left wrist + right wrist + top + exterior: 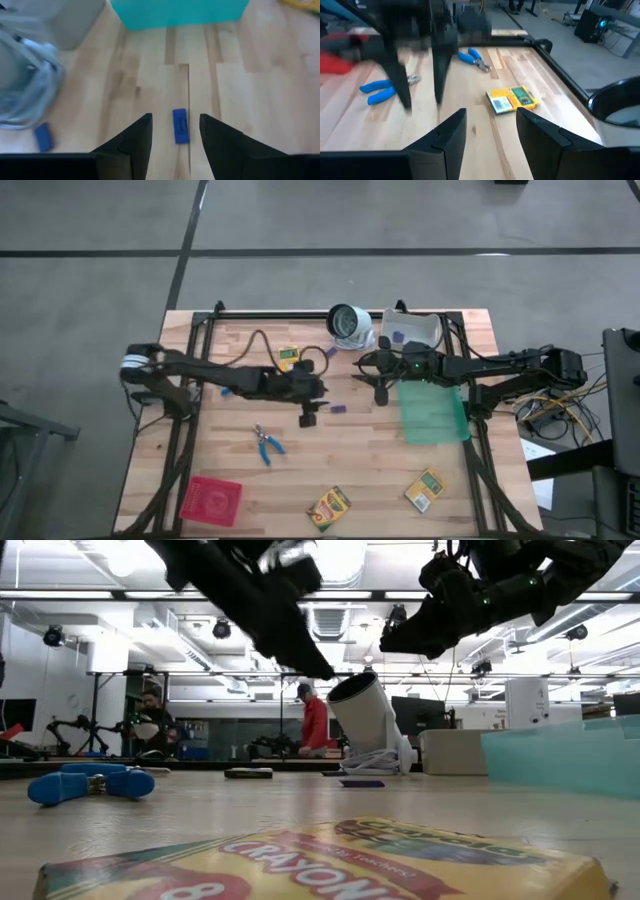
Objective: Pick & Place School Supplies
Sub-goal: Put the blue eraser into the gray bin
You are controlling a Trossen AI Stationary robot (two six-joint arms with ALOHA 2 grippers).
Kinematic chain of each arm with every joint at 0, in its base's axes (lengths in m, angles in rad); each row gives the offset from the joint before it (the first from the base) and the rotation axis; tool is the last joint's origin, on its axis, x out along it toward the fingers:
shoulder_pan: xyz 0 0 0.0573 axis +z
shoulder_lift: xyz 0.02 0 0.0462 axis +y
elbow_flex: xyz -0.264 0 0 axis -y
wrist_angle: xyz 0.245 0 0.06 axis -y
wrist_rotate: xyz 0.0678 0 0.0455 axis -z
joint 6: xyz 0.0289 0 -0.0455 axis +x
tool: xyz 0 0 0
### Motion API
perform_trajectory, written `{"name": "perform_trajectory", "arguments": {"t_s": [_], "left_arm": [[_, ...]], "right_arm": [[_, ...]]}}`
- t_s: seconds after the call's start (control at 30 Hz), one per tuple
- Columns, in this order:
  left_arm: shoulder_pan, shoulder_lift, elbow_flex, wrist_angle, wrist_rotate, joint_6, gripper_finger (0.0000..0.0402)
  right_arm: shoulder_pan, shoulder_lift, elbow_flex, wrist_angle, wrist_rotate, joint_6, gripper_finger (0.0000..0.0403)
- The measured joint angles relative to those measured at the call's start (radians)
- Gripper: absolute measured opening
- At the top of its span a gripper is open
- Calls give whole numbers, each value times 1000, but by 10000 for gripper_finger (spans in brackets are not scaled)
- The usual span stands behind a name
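Three yellow-and-green crayon boxes lie flat on the table: one far (288, 358) (512, 98), two at the near edge (328, 506) (425, 490), one of them filling the low view (320, 860). Blue-handled pliers (266, 445) (90, 783) lie left of centre. A tiny purple piece (338, 409) (180, 126) lies at mid-table, others farther back (328, 352). My left gripper (308, 417) (175, 132) hangs open above the table, the purple piece showing between its fingers. My right gripper (382, 392) (490, 130) is open, raised, facing the far crayon box.
A white-grey round camera (350, 325) and a white bin (412, 330) stand at the far edge. A green bin stands under the right arm, and a red tray (210, 500) sits near left. A second blue-handled tool (472, 57) lies by the left arm. People stand in the room behind.
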Motion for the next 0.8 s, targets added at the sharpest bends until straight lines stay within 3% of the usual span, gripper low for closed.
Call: {"name": "perform_trajectory", "arguments": {"t_s": [0.27, 0.43, 0.57, 0.8], "left_arm": [[-13, -236, -1, -186, -20, 17, 170], [-51, -364, -13, -295, -179, 28, 170], [-96, -473, -82, -295, -288, 17, 170], [-164, -651, -281, -190, -296, -29, 170]], "right_arm": [[25, 0, 0, -24, -1, -3, 169], [51, 0, 0, -26, 0, 2, 169], [76, 0, 0, -37, 0, 46, 169], [117, 1, -3, -63, 3, 50, 169]]}}
